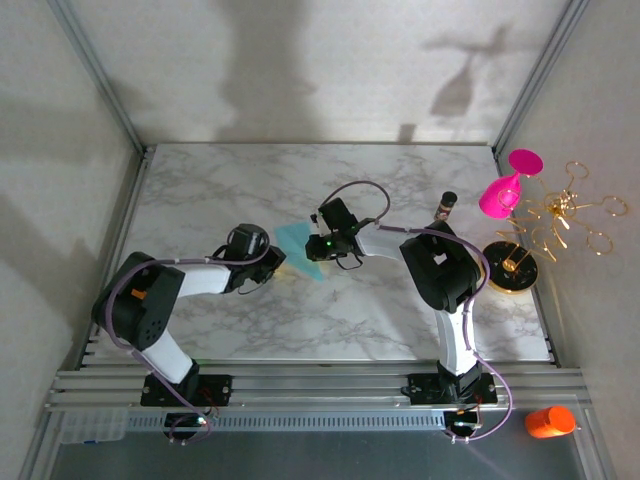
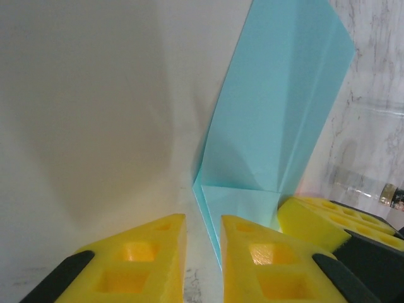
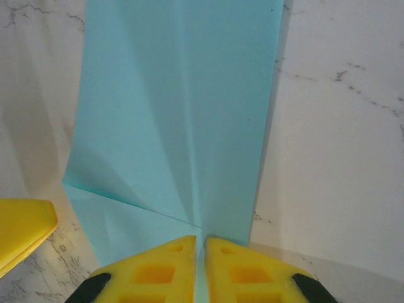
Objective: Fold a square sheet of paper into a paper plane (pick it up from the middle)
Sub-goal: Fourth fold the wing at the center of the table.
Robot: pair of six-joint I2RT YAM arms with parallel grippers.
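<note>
**Teal paper pinched between two grippers at mid-table**

Teal-blue and already creased, the sheet of paper (image 3: pixel 177 113) sits near the middle of the marble table (image 1: pixel 200 190), a little left of centre, with one arm reaching in from each side. A long fold runs down its length, and slanted creases meet that fold close to the near end. Whether the sheet lies flat or is raised off the marble, I cannot tell.

The right gripper (image 3: pixel 201 238) comes at the sheet from the right. Its yellow fingers (image 3: pixel 158 271) are pressed almost together, and the near edge of the paper is caught in the thin slit between them, so it has hold of the sheet.

The left gripper (image 2: pixel 203 218) is on the left side of the sheet, close beside the right one. Its two yellow pads stand slightly apart. The paper's corner runs down into that gap along the inner face of the right-hand pad, while bare table shows between the paper and the other pad. It is not clamped on the sheet.

Well away at the far right of the table are a pink goblet (image 1: pixel 503 192) and, just right of it, a gold wire stand (image 1: pixel 560 212). An orange object (image 1: pixel 550 422) lies off the table's near right corner.
</note>
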